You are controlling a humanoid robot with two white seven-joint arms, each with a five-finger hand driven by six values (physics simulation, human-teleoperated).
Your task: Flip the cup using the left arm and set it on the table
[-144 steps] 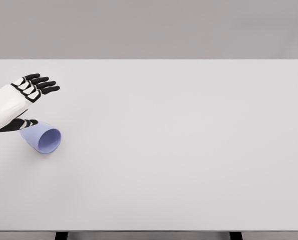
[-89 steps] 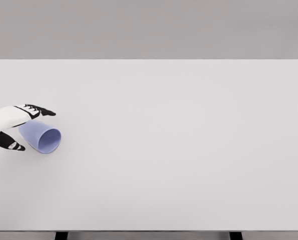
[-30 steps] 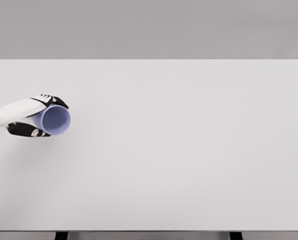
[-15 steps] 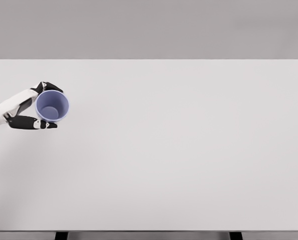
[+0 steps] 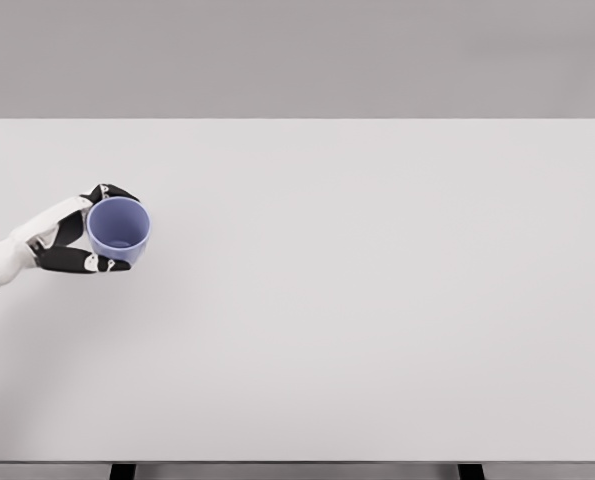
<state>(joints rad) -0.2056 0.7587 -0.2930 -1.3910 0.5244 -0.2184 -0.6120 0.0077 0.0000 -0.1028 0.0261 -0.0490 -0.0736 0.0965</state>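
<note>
Now the left hand [image 5: 72, 240] has its fingers [image 5: 87, 262] wrapped round the blue cup [image 5: 118, 229], mouth up near the worktop's [image 5: 377, 300] left edge, so next comes lowering it gently and letting go.

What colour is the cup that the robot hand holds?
Light purple-blue cup, seen best in the head view.

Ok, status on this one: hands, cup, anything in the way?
Left hand shut on cup, fingers wrapped around it. Cup mouth up, far left of table. Right arm out of view. Nothing in the way.
</note>
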